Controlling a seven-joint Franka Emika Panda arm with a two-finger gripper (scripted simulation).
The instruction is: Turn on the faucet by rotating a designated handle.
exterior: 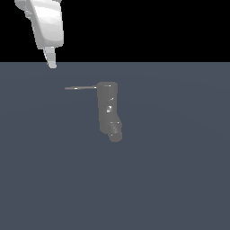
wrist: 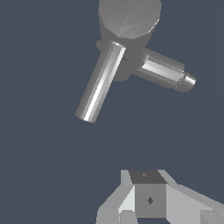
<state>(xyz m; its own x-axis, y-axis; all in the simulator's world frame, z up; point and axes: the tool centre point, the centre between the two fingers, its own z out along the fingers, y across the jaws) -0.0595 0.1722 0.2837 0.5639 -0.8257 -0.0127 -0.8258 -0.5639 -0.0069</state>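
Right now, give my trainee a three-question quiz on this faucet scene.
1. True or false: the hand touches the handle.
2. The handle leaves the faucet toward the exterior view's: A) left B) right C) bottom.
3. Fill in: the handle joins the faucet near its ____ end.

Key: 1 false, the hand hangs apart, up and to that view's left of the handle's free tip. 2 A. 3 top, opposite the spout.

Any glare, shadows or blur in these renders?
Exterior view: flat light, no cast shadows, a few tiny white glints on the faucet; black band above. Wrist view: bright streak along the handle, spout also shiny; all sharp, gripper cut off by the frame edge.
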